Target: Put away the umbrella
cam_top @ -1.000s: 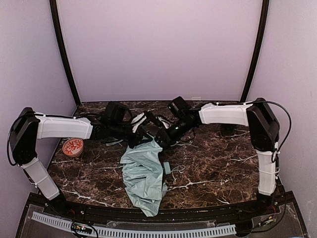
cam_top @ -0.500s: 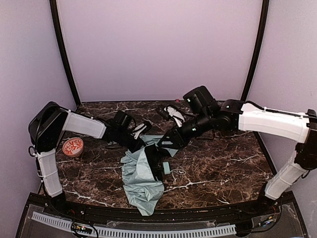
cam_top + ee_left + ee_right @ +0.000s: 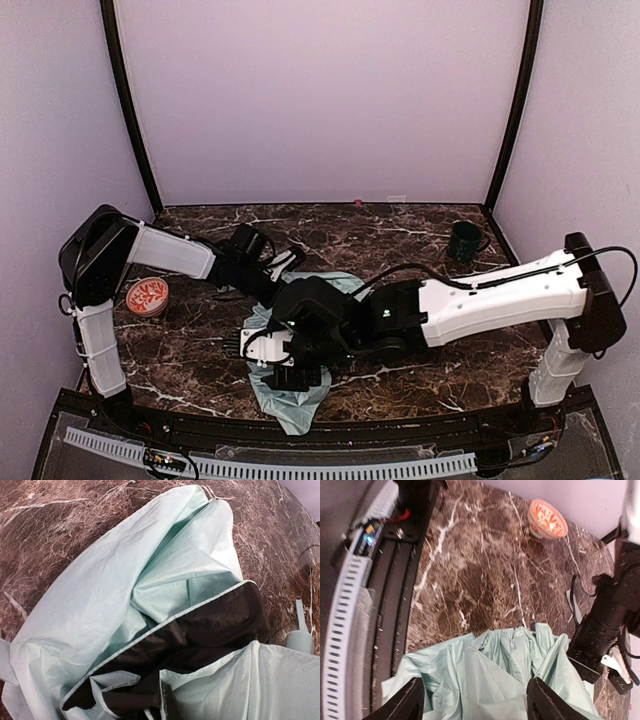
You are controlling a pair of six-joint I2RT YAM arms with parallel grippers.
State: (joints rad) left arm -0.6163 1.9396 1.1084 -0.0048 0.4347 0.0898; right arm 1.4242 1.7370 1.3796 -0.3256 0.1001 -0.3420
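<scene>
motion of the right arm is the big change: a second ago it was bent over the far middle of the worktop (image 3: pixel 440 372), and now it lies stretched low across the lower centre of the overhead frame, covering most of the umbrella (image 3: pixel 292 402). the right tool (image 3: pixel 475 706) has spread as it came, and in its own view the fingers stand wide apart at the bottom edge with loose canopy between them and nothing gripped. the left tool (image 3: pixel 278 284) has stayed closed tight at the bundle's far end. whether it pinches a fold i cannot tell. judging by this, the right side has let go and is lining up a fresh hold lower down, so the tidying is barely under way.

the umbrella (image 3: pixel 150 580) lies collapsed but unrolled, left of centre in the overhead frame. it is a limp heap of thin, crinkled mint fabric, faintly glossy, with black lining showing in a long seam-edged wedge. its small rounded handle (image 3: pixel 301 641) sits at the right edge of the left wrist view. the worktop is polished dark brown marble with white veins. an orange-patterned bowl (image 3: pixel 147 296) sits at left and a dark mug (image 3: pixel 463 241) at upper right.
</scene>
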